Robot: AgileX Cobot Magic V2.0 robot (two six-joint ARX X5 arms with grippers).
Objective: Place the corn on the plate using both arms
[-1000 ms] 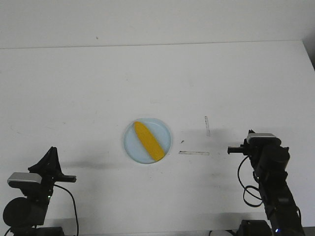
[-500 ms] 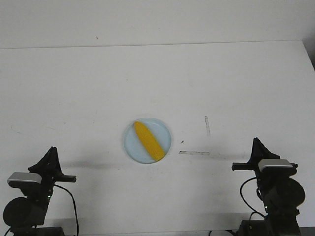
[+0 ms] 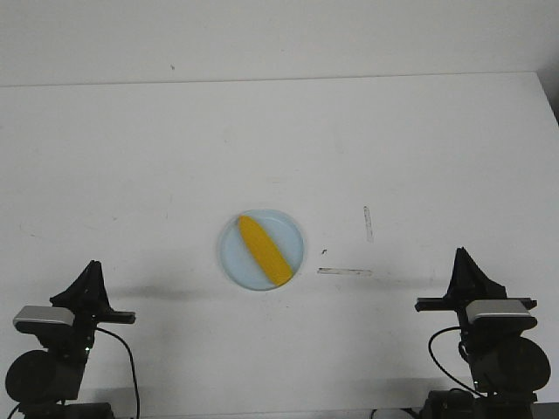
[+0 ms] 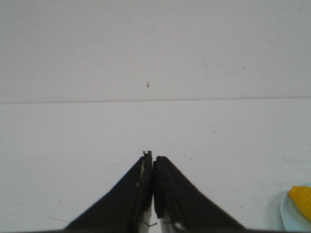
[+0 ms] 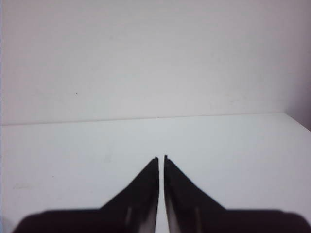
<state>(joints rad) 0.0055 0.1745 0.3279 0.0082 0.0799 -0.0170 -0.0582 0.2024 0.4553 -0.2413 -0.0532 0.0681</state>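
Front view first: the smooth yellow-orange toy corn cob (image 3: 265, 250) lies diagonally across the round pale-blue plastic plate (image 3: 232, 257), just left of the frame's centre, its tapered end pointing to the upper left. By my reading the placing is done, so the step in hand is parking both arms cleanly. I want each arm low and well apart from the plate, with no sweep toward the middle that could nudge the rim or roll the cob off.

My left gripper (image 3: 90, 284) sits at the lower left of the frame, my right gripper (image 3: 463, 272) at the lower right, both folded back near their bases. From the wrist cameras, the left's black pointed fingers (image 4: 138, 187) are pressed together on nothing; the right's show only a hairline gap, also empty.

Looking closer, the cob is glossy, evenly coloured and slightly shorter than the plate is wide, resting wholly inside the rim. It appears settled.
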